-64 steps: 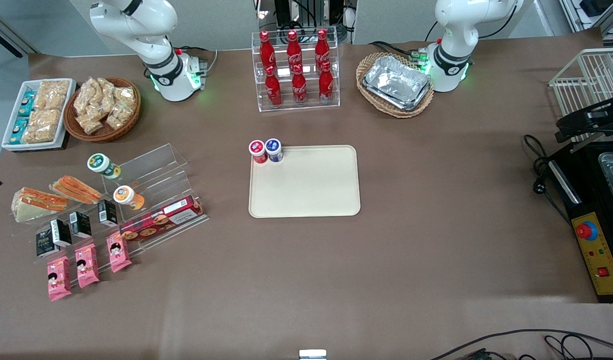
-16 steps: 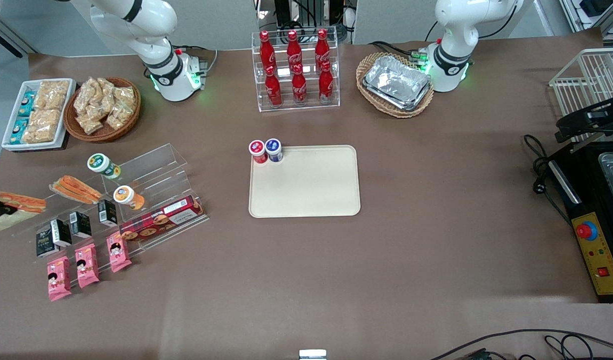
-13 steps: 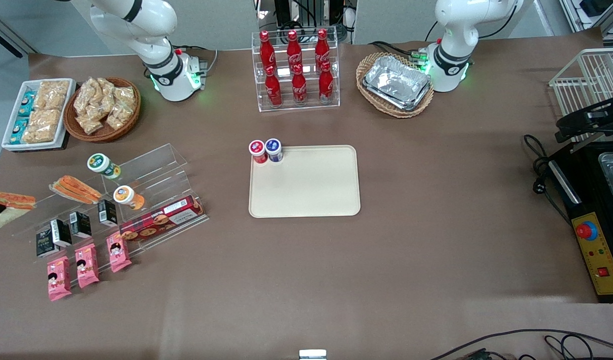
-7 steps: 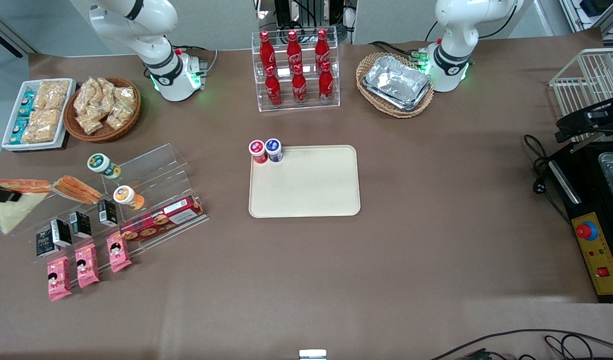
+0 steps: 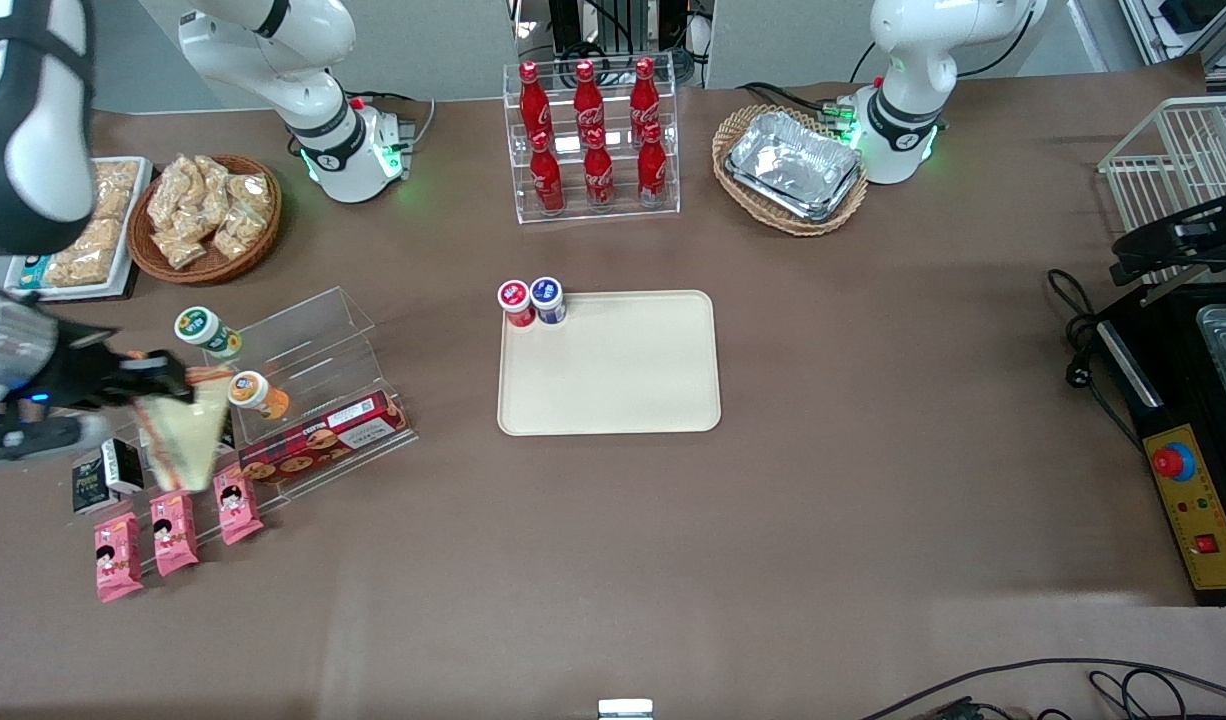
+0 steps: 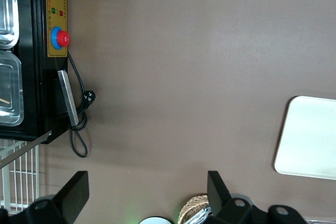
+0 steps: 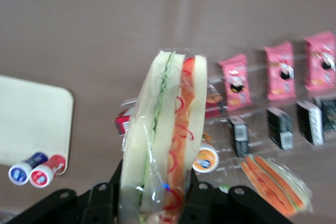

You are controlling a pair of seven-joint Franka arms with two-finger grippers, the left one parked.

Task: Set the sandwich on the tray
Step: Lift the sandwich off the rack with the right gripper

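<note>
The sandwich (image 5: pixel 185 437) is held in the air above the clear display stand (image 5: pixel 303 345) at the working arm's end of the table (image 5: pixel 873 480). The gripper (image 5: pixel 158 385) clamps its wide end, the jaws closed against the two bread faces (seen in the right wrist view as dark fingers (image 7: pixel 102 203) on either side of the wedge (image 7: pixel 165 140)). The long axis of the wedge runs from the gripper down toward the front camera, with the narrow tip lowest, above the pink packets (image 5: pixel 173 525). The layered edge shows white bread, a green line and orange-red filling.

The tray (image 5: pixel 623 390) lies flat near the middle of the table, well apart from the sandwich. Two small tubs (image 5: pixel 532 300), one red-lidded and one blue-lidded, stand at the tray corner farthest from the front camera, on the working arm's side.

Counts at the display stand:
- three pink packets, nearest the front camera;
- one red biscuit box (image 5: pixel 323 440);
- two more tubs (image 5: pixel 231 360);
- a second, slimmer sandwich (image 7: pixel 275 184) (visible in the right wrist view only).

Six red bottles (image 5: pixel 591 130) stand in a clear rack farther from the front camera than the tray.
</note>
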